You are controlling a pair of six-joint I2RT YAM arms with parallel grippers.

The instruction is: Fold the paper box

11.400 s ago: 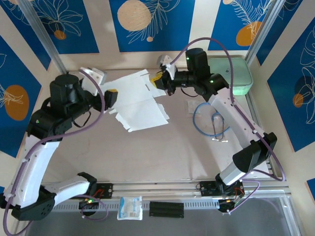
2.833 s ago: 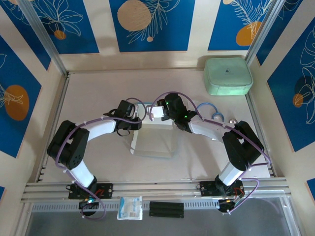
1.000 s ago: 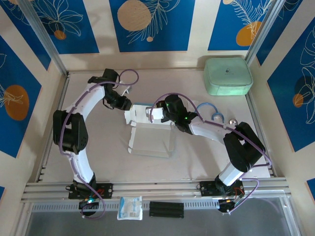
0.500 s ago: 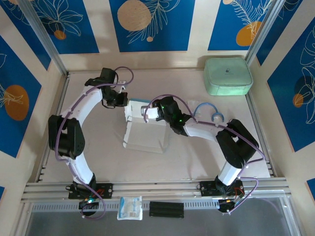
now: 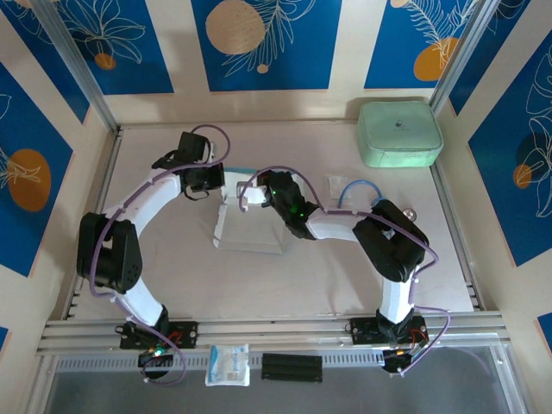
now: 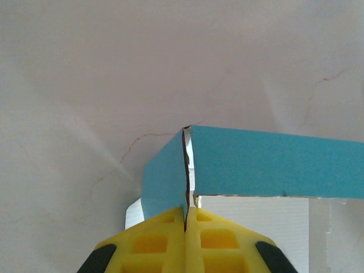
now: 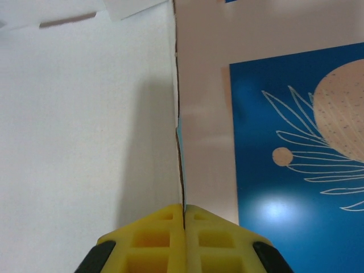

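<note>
With the left gripper point(image 6: 186, 215) clamped on a blue corner seam of the paper box point(image 5: 250, 233), half-raised in the middle of the table point(image 5: 172, 276), and the right gripper point(image 7: 183, 211) pinching an upright wall edge, an uneven pull risks tearing the seam or flattening the walls

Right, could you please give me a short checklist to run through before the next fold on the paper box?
1. Grip of the left gripper on the paper box, shut on its blue corner: ok.
2. Grip of the right gripper, shut on a wall edge of the box: ok.
3. Corner seam closed: not ok, a thin gap shows between the blue panels.
4. Box sitting on the table between the arms: ok.
5. The mint-green case apart from the box: ok.
6. Remaining flaps tucked: cannot tell.
</note>
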